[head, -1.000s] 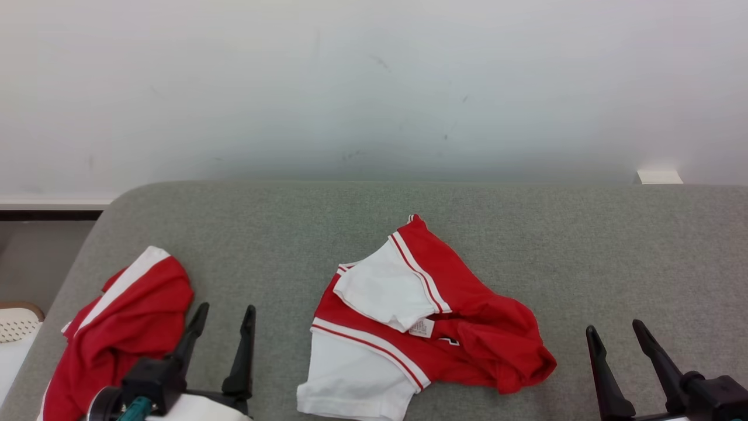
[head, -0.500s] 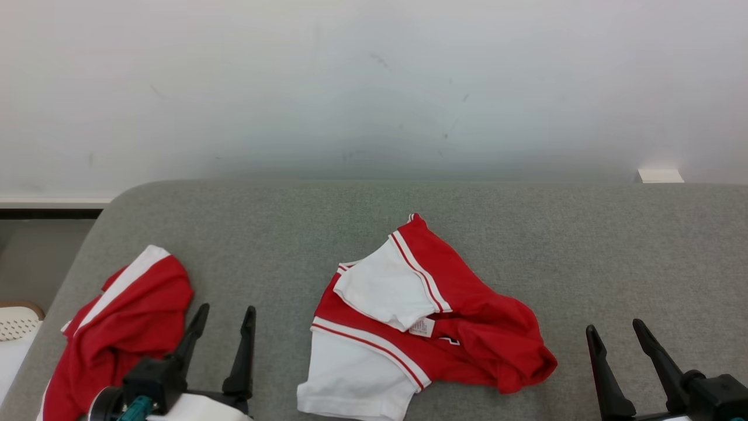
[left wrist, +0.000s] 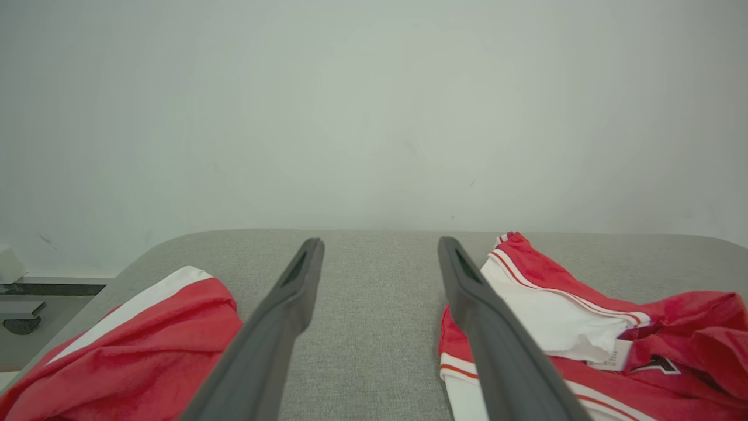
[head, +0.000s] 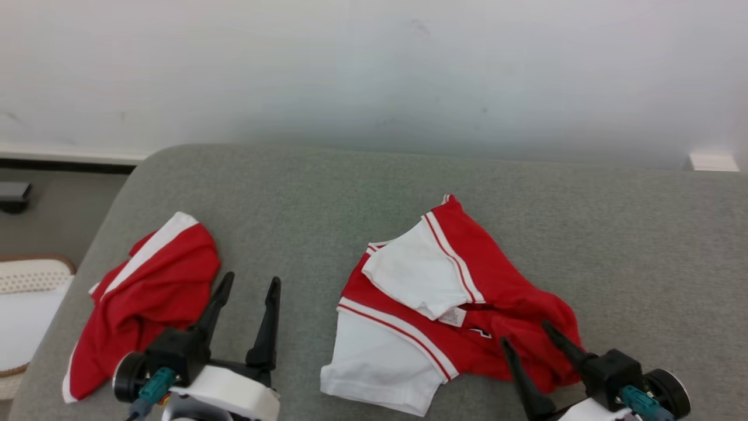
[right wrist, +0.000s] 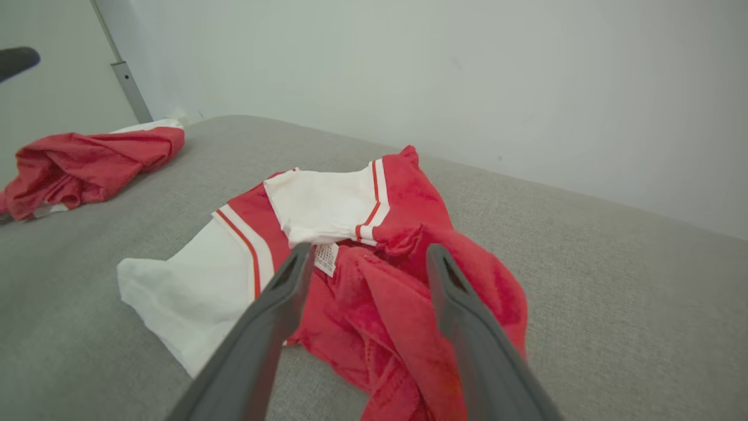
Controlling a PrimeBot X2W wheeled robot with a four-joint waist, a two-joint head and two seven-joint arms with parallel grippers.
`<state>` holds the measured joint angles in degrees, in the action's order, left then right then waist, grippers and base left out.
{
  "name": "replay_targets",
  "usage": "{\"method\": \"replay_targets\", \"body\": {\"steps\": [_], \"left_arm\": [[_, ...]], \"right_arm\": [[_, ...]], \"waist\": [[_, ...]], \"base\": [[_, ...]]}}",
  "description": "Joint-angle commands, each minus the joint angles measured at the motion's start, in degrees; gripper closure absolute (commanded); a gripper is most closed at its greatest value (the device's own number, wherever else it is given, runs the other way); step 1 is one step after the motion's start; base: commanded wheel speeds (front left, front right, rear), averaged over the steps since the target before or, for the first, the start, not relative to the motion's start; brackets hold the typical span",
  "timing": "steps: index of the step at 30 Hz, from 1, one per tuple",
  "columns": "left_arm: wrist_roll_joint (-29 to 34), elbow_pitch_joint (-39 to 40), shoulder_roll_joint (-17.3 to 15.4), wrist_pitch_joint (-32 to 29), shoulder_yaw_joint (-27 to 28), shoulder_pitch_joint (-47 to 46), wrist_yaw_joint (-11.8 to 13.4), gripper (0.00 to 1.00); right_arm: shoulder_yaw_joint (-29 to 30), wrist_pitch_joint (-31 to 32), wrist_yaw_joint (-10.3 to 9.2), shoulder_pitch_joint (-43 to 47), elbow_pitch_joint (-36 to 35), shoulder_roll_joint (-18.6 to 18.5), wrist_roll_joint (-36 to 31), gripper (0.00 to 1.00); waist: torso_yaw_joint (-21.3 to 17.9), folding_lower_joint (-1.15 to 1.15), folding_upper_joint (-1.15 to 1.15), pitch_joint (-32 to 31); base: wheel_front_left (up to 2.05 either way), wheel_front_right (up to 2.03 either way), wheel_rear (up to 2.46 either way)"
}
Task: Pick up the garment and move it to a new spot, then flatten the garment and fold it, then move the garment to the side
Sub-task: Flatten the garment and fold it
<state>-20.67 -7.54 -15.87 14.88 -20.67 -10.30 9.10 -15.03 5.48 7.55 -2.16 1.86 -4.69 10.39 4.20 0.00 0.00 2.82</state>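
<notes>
Off the left edge of the grey cushion [head: 613,234], low down, sits a pale woven thing [head: 29,280], partly cut off by the frame. On the cushion itself, close to that left edge, there's a crumpled red cloth with a white band [head: 146,292], lying in a loose heap. Just beside it on the right comes the left gripper [head: 251,278], near the front edge, jaws wide apart with nothing between them but bare grey fabric, fingers pointing toward the back edge and the white wall [head: 374,70]. Now to the middle: here's the garment [head: 409,280], red and white, rumpled, lying near the front edge about halfway along. Its white panels with red stripes face left and front, a small white label [head: 453,316] peeks out at the centre, and the red part is bunched up on the right side. Over that red bunch hangs the right gripper [head: 526,333], jaws spread open, one finger to either side of the folds in the wrist view; whether the tips touch the cloth, I can't tell. The right half of the cushion runs on as bare grey fabric to the frame's edge.
</notes>
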Motion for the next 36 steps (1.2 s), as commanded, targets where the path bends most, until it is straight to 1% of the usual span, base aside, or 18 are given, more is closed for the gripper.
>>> {"method": "replay_targets", "body": {"steps": [1, 5, 7, 8, 9, 11, 14, 18, 20, 24, 27, 29, 30, 31, 32, 36], "left_arm": [[0.98, -0.37, 0.13, 0.02, -0.05, -0.66, -0.14, 0.0], [1.18, -1.15, 0.93, 0.16, -0.35, -1.93, -0.41, 0.0], [1.16, -1.45, 1.22, 0.2, -0.35, -2.29, -0.55, 0.0], [1.25, -1.58, 1.29, 0.23, -0.28, -2.52, -0.53, 0.0], [1.28, -1.67, 1.34, 0.26, -0.15, -2.61, -0.55, 0.0], [1.1, -1.83, 1.42, 0.29, 0.16, -2.57, -0.54, 0.0], [1.4, -1.88, 1.39, 0.27, 0.74, -2.53, -0.26, 0.0], [1.76, -1.47, 1.45, 0.28, 1.33, -2.43, -0.04, 0.0], [2.07, -1.29, 1.44, 0.26, 1.6, -2.21, -0.01, 0.0], [2.35, -0.94, 1.38, 0.26, 2.04, -1.78, 0.13, 0.0], [2.59, -0.84, 1.32, 0.27, 2.26, -1.58, 0.1, 0.0], [2.73, -0.71, 1.2, 0.27, 2.37, -1.46, 0.06, 0.0], [2.77, -0.69, 1.13, 0.27, 2.42, -1.36, 0.09, 0.0], [2.75, -0.65, 1.09, 0.27, 2.49, -1.31, 0.14, 0.0], [2.77, -0.63, 1.04, 0.27, 2.62, -1.25, 0.21, 0.0], [2.79, -0.59, 0.93, 0.27, 2.93, -0.98, 0.36, 0.0]], "right_arm": [[-0.44, -0.05, -0.12, -1.12, 0.93, -0.74, 0.26, 0.0], [-1.94, 0.65, -0.12, -3.61, 5.88, -2.17, -0.84, 0.0], [-2.2, 1.24, -0.12, -4.46, 8.04, -2.24, -1.27, 0.0], [-2.07, 1.39, -0.12, -4.97, 8.85, -2.42, -1.82, 0.09], [-1.83, 1.48, -0.12, -5.3, 9.55, -2.64, -2.32, 1.0], [-1.22, 0.99, -0.12, -5.83, 10.04, -2.4, -2.48, 1.0], [0.55, -0.75, -0.12, -6.06, 8.76, -1.83, -1.88, 1.0], [5.07, -3.3, -0.12, -4.83, 5.53, -0.76, -0.51, 1.0], [8.65, -3.94, -0.12, -3.92, 4.05, -0.04, -0.36, 1.0], [18.31, -4.91, -0.12, -1.81, 2.87, 1.22, 0.95, 1.0], [25.1, -5.42, -0.12, -0.14, 4.34, 1.77, 2.13, 1.0], [27.85, -5.98, -0.12, 0.76, 6.72, 1.8, 5.71, 1.0], [28.65, -6.38, -0.12, 1.13, 8.06, 1.75, 6.63, 0.84], [29.35, -6.78, -0.12, 1.31, 9.51, 1.75, 8.12, 0.52], [29.73, -7.43, -0.12, 1.37, 10.73, 1.72, 8.83, 0.0], [30.21, -10.22, -0.12, 0.49, 13.97, 1.72, 10.05, 0.0]], "waist": [[1.32, 0.0, 0.0, 1.28], [2.46, 0.0, 0.0, 2.61], [2.7, 0.0, 0.0, 3.05], [2.74, 0.0, 0.0, 3.27], [2.73, 0.0, 0.0, 3.41], [2.52, 0.0, 0.0, 3.67], [1.88, 0.0, 0.0, 3.9], [0.58, 0.0, 0.0, 3.84], [-0.14, 0.0, 0.0, 3.79], [-1.34, 0.0, 0.0, 3.74], [-1.88, 0.0, 0.0, 3.75], [-2.18, 0.0, 0.0, 3.84], [-2.36, 0.0, 0.0, 3.89], [-2.54, 0.0, 0.0, 3.93], [-2.71, 0.0, 0.0, 3.99], [-3.24, 0.0, 0.0, 3.96]], "base": [[0.0, 0.0, 0.0], [0.0, 0.0, 0.0], [0.0, 0.0, 0.0], [0.0, 0.0, 0.0], [0.0, 0.0, 0.0], [0.0, 0.0, 0.0], [0.0, 0.0, 0.0], [0.0, 0.0, 0.0], [0.0, 0.0, 0.0], [0.0, 0.0, 0.0], [0.0, 0.0, 0.0], [0.0, 0.0, 0.0], [0.0, 0.0, 0.0], [0.0, 0.0, 0.0], [0.0, 0.0, 0.0], [0.0, 0.0, 0.0]]}}
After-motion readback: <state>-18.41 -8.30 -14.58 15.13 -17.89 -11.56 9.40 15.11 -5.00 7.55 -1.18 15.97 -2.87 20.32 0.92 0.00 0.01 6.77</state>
